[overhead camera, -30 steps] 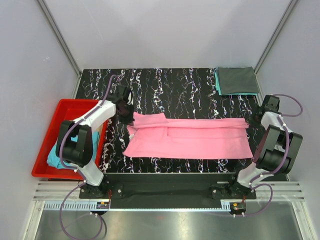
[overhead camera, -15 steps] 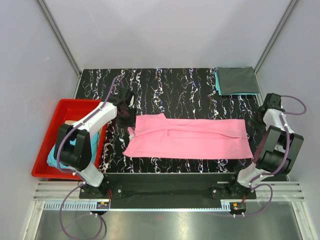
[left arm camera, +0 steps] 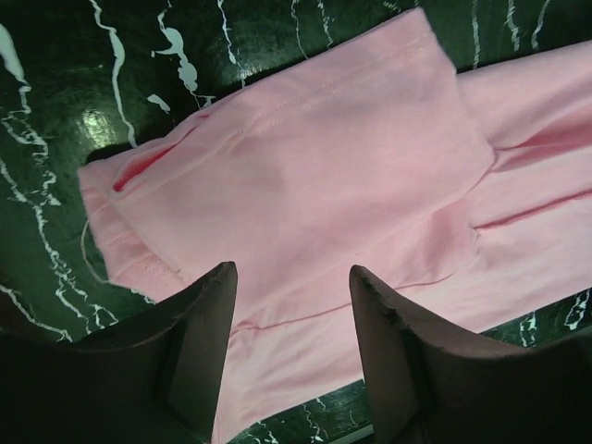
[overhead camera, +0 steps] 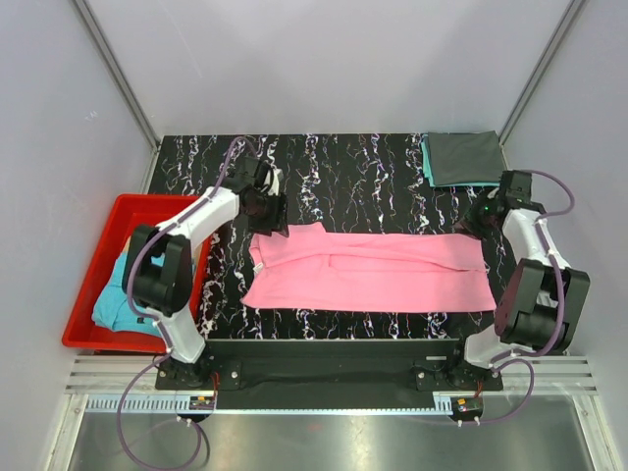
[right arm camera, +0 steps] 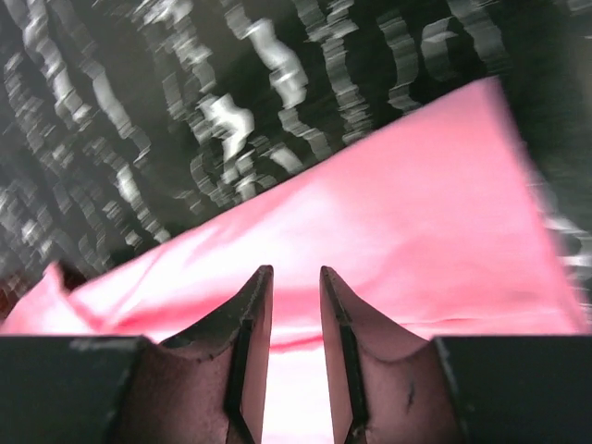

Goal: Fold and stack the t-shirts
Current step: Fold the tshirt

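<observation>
Plainly, left claw [left arm camera: 291, 273] gapes (right claw [right arm camera: 296, 273] less) over pink t-shirt [overhead camera: 373, 270].

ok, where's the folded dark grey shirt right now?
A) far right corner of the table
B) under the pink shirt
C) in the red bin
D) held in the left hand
A: the top view shows the dark grey shirt lying folded at the far right corner of the table, clear of the pink shirt.

end effector [right arm camera: 294, 274] slightly parted, above pink t-shirt [right arm camera: 416, 213]
</observation>
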{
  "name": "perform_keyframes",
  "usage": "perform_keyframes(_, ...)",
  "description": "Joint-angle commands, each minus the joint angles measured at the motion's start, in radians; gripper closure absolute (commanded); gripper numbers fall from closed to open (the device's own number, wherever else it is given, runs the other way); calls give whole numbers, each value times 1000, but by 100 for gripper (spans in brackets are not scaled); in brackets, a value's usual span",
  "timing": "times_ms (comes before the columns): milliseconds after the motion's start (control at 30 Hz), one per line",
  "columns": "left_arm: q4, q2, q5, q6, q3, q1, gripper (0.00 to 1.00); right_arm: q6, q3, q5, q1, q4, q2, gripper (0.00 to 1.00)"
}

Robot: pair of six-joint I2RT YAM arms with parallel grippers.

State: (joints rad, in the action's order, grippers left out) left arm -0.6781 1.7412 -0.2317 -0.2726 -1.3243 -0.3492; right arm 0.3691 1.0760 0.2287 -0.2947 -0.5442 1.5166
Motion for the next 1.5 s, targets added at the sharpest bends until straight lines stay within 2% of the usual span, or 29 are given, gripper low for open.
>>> perform_keyframes(0,14,40,-57,61,-75,6,43,6,-14,197,105,48,-12,66)
perform_keyframes(67,-32,44,-9,70,-93,9,43,-38,19,300,191,73,26,66)
perform_keyframes(100,-37,38,41,56,-87,12,44,-65,44,294,288,64,72,64)
perform_keyframes(167,-6,3,32,29,-23,48,44,-93,116,288,395,56,121,58)
perform_keyframes(200,12,-11,-6,-2,3,82,43,-96,133,290,466,70,164,51)
perform_keyframes(300,64,-46,-52,-37,98,121,42,-99,203,302,557,127,264,49)
perform_keyframes(433,109,-39,-81,-59,132,139,41,-117,367,371,676,145,416,48)
perform_keyframes(533,135,-14,-116,-76,137,139,41,-194,476,365,748,110,542,44)
perform_keyframes(667,149,0,-121,-68,131,141,41,-214,565,340,781,66,617,44)
perform_keyframes(967,129,37,-101,-42,109,145,43,-251,601,357,809,46,679,44)
perform_keyframes(1167,133,38,-90,-40,112,145,43,-251,595,327,821,49,675,44)
perform_keyframes(1467,153,46,-97,-43,122,144,49,-242,584,245,822,21,616,45)
